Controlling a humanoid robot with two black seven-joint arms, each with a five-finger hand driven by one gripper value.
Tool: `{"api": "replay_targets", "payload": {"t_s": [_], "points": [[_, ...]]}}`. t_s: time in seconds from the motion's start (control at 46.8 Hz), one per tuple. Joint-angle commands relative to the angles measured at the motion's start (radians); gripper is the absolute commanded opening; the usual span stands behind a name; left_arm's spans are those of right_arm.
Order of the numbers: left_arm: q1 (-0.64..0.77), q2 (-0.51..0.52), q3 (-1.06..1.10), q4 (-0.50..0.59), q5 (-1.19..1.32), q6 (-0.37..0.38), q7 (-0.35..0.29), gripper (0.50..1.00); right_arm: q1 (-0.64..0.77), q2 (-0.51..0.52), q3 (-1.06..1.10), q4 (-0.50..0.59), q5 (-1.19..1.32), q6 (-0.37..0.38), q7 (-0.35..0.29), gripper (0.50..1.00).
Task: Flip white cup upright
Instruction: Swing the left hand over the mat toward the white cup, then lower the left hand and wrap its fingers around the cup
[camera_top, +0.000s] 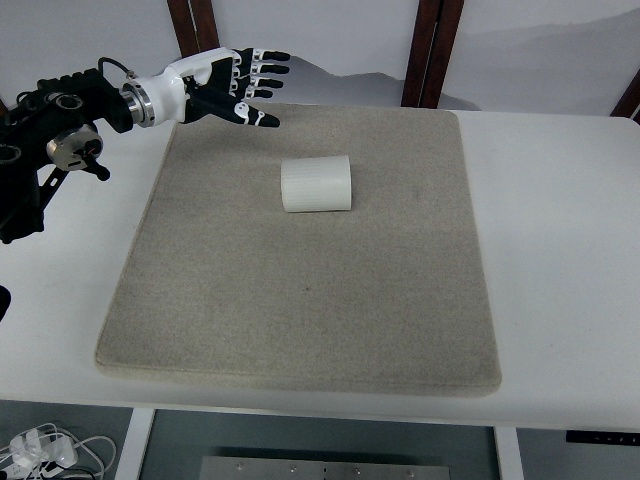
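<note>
Setting: white table (560, 250) with a beige felt mat (300, 300) covering most of it, dark wooden posts and a pale wall behind.

Top view, cup: white cup (316, 184) lying on its side on the far half of the mat, a bit left of centre, axis running roughly left-right.

Top view, left hand: left hand (228, 88) hovering over the mat's far-left corner, fingers (265, 70) stretched out and slightly spread, holding nothing, well apart from the cup.

Right arm: nowhere in the shot.

Step in hand: probably just the reach toward the cup, no contact yet.

Doing it well: best to come in low from the left, wrap around the ribbed wall, then tip about the base so nothing rolls away.

Hard to tell: which end is the rim, can't make out from this angle; far side of the cup hidden too.
</note>
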Motion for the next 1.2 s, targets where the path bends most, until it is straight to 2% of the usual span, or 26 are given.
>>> {"api": "replay_targets", "payload": {"t_s": [0.0, 0.15, 0.256, 0.491, 0.683, 1.175], "points": [[-0.009, -0.001, 0.0, -0.038, 0.13, 0.025, -0.008, 0.981, 0.0, 0.0, 0.0, 0.0, -0.002, 0.0, 0.0, 0.952], [-0.014, -0.001, 0.001, -0.13, 0.298, 0.051, 0.0, 0.975, 0.0, 0.0, 0.0, 0.0, 0.0, 0.0, 0.0, 0.952], [-0.031, -0.001, 0.001, -0.154, 0.383, 0.051, 0.02, 0.975, 0.0, 0.0, 0.0, 0.0, -0.002, 0.0, 0.0, 0.952], [-0.098, -0.007, 0.15, -0.208, 0.391, 0.043, 0.132, 0.975, 0.0, 0.0, 0.0, 0.0, 0.0, 0.0, 0.0, 0.952], [-0.117, -0.013, 0.169, -0.211, 0.389, 0.037, 0.229, 0.977, 0.0, 0.0, 0.0, 0.0, 0.0, 0.0, 0.0, 0.952], [-0.146, -0.102, 0.268, -0.197, 0.42, 0.068, 0.273, 0.975, 0.0, 0.0, 0.0, 0.0, -0.002, 0.0, 0.0, 0.952]]}}
